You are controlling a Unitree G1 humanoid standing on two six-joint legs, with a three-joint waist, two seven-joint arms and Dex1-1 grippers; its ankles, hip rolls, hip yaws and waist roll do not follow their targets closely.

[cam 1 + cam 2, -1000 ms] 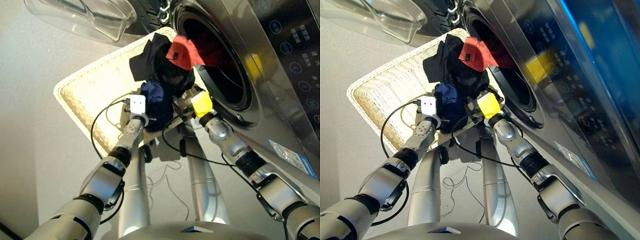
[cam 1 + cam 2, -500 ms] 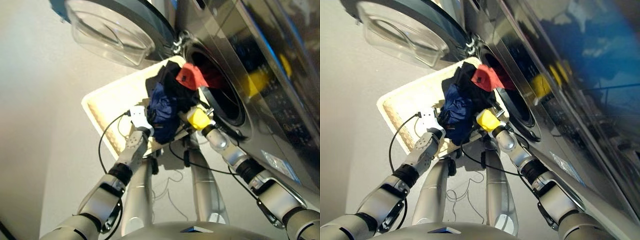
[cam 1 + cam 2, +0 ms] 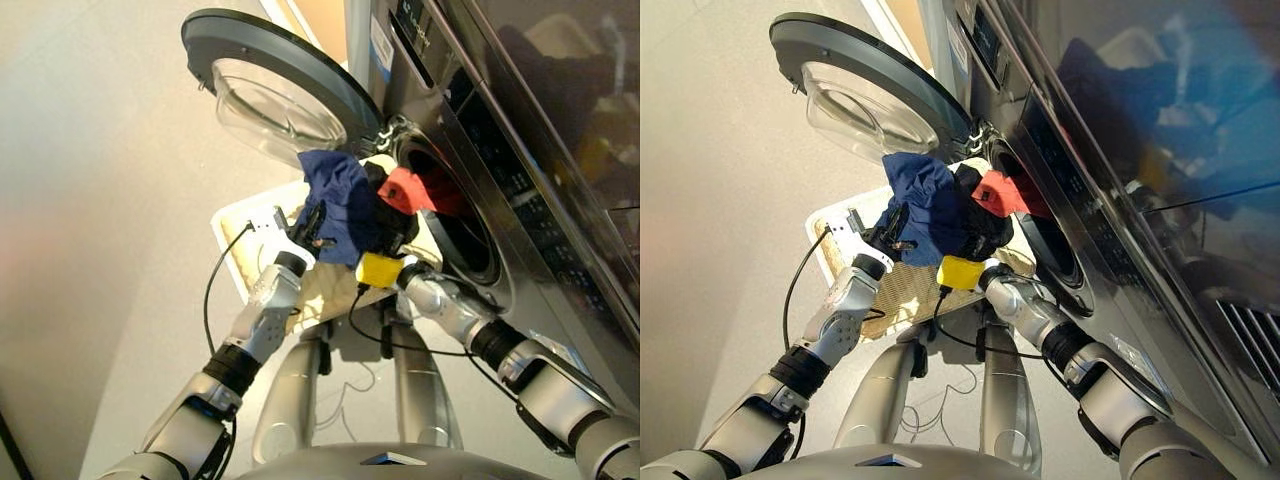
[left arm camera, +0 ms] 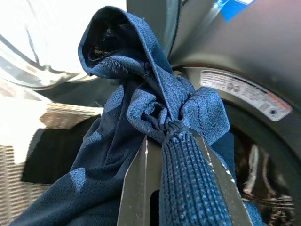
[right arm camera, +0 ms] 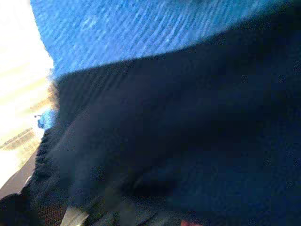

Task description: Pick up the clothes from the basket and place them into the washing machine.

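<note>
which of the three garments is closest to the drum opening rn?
The red-orange garment: it sits at the washing machine's drum hole rim. The navy one and black one are further out.

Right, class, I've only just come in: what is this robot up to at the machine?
It is loading laundry. The left gripper is shut on the navy garment. The right gripper is up against the navy garment too, with the red-orange one lying on the black one beyond. Only the navy one is raised above the basket, at the washing machine's open drum.
</note>
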